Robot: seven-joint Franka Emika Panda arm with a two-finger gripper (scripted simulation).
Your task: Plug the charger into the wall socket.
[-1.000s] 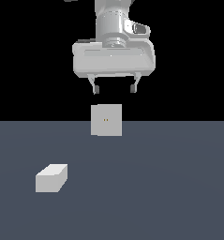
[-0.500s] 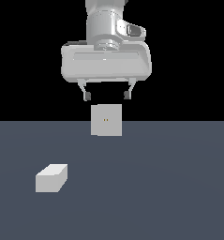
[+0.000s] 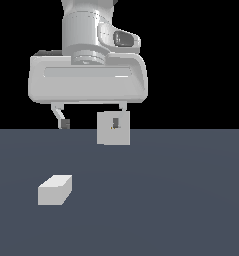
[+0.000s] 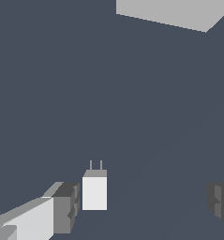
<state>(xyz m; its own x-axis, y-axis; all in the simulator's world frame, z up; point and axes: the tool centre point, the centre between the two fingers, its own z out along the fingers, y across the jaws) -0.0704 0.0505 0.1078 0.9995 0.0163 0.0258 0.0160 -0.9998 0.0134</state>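
Observation:
The charger [image 3: 55, 190] is a small light-grey block lying on the dark floor at the exterior view's left. In the wrist view the charger [image 4: 94, 192] shows two thin prongs at one end and lies just beside one fingertip [image 4: 66, 206]. The wall socket [image 3: 107, 135] is an upright light-grey square plate with two tiny holes, standing further back. It also shows at the edge of the wrist view [image 4: 174, 11]. My gripper [image 3: 91, 122] [image 4: 144, 204] is open and empty, hanging above the floor, higher than the charger. One fingertip [image 3: 116, 122] overlaps the socket plate in the exterior view.
The dark grey floor [image 3: 181, 200] stretches flat around both things, with a black background behind it. Nothing else shows.
The gripper has come down and moved to the exterior view's left, looming larger in the picture. It stays open. The charger and the socket have not moved.

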